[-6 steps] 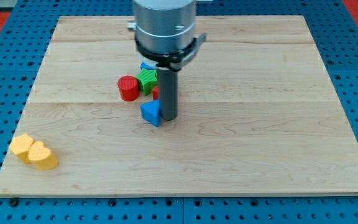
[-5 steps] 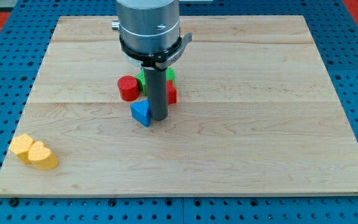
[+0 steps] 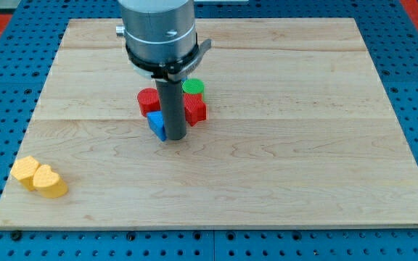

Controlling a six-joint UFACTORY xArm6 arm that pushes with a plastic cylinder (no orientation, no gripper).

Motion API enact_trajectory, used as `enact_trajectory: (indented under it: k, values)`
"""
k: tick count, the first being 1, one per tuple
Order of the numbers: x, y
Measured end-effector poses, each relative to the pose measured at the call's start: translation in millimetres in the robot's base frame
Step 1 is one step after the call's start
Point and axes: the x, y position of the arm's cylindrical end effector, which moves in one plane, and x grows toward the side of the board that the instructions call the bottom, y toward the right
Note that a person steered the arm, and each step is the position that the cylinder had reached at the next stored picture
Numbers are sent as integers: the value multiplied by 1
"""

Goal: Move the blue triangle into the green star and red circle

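The blue triangle [image 3: 157, 125] lies near the board's middle, partly hidden behind my rod. My tip [image 3: 175, 138] rests on the board at the triangle's right side, touching it. The red circle [image 3: 149, 101] sits just above the triangle, close to it. The green star [image 3: 193, 88] is hidden behind the rod. A second red block [image 3: 195, 109] lies right of the rod, below a green circle.
Two yellow blocks [image 3: 40, 177] lie together near the board's lower left corner. The arm's grey cylinder [image 3: 158, 32] hangs over the upper middle of the board and hides what is behind it. The wooden board [image 3: 303, 145] sits on a blue pegboard.
My tip has slid to the view's left and slightly up, pushing the blue triangle left toward the red circle. A blue block seen earlier behind the green star is now hidden.
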Motion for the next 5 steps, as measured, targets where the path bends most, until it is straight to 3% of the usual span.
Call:
enact_trajectory:
  k: [1, 3, 5]
  values:
    - [-7, 0]
    - [33, -9]
    - [-2, -24]
